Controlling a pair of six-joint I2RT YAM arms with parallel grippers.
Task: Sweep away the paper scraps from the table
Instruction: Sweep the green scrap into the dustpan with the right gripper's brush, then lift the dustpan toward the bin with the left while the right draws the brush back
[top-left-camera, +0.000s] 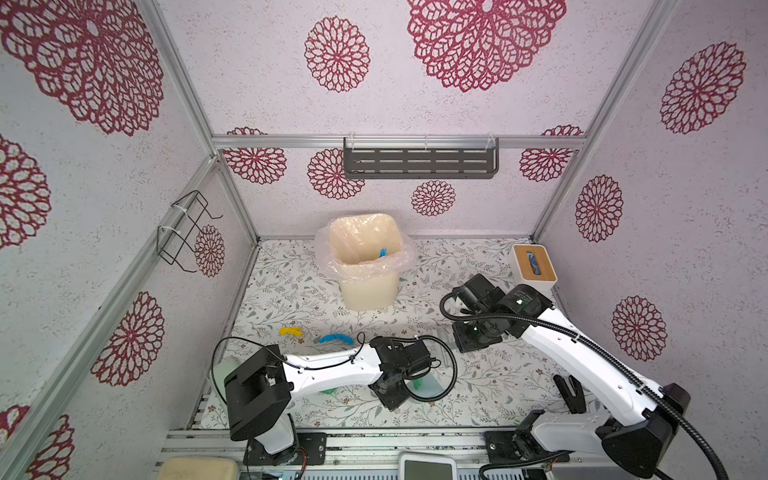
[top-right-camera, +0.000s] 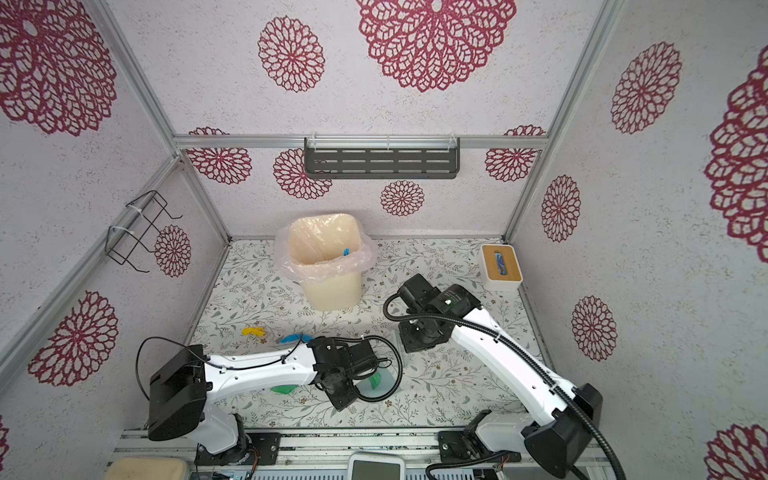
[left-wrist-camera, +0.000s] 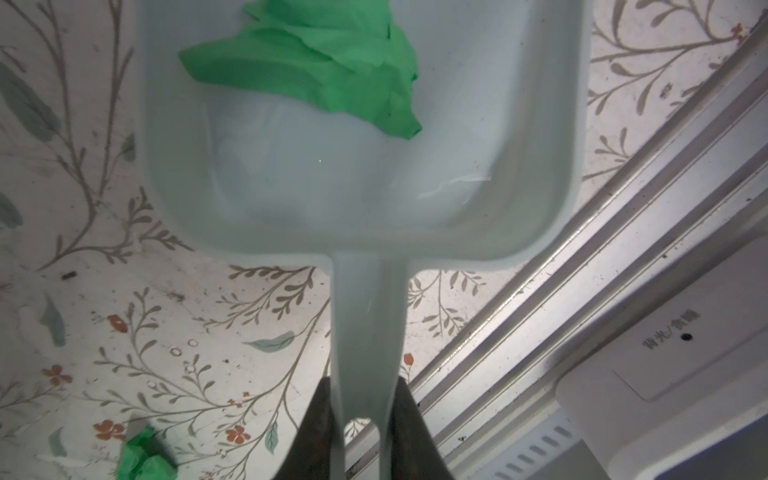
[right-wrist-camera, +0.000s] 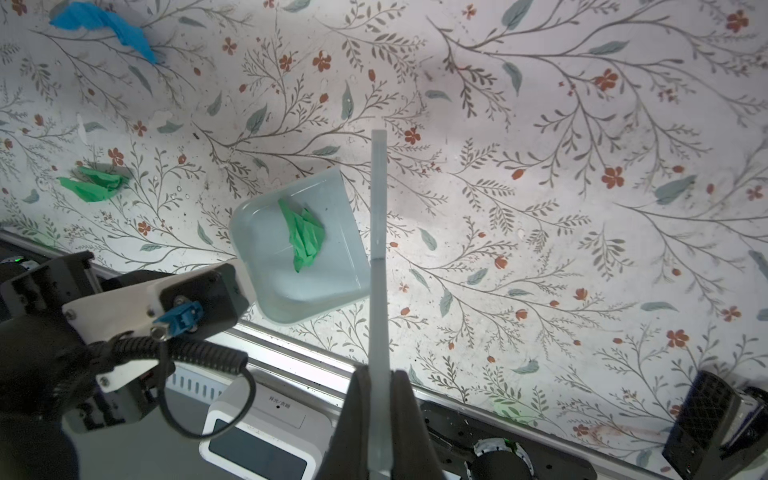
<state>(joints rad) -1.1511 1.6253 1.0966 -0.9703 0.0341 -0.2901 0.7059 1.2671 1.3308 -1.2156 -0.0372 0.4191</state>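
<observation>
My left gripper (left-wrist-camera: 365, 399) is shut on the handle of a pale blue dustpan (left-wrist-camera: 361, 187), which lies on the table (right-wrist-camera: 540, 208) near its front edge. A crumpled green paper scrap (left-wrist-camera: 316, 66) rests inside the pan. My right gripper (right-wrist-camera: 379, 382) is shut on a thin pale flat sweeper (right-wrist-camera: 379, 249), held edge-on beside the pan's open mouth. Loose on the table lie another green scrap (right-wrist-camera: 93, 183), a blue scrap (top-left-camera: 336, 338) and a yellow scrap (top-left-camera: 290, 331), all to the left of the pan (top-left-camera: 432, 384).
A cream bin (top-left-camera: 365, 266) with a clear liner stands at the back centre, a blue scrap inside. A white tissue box (top-left-camera: 534, 268) sits at the back right. A metal rail (top-left-camera: 374, 436) and a white device (top-left-camera: 428, 467) run along the front. A black stand (top-left-camera: 571, 392) is front right.
</observation>
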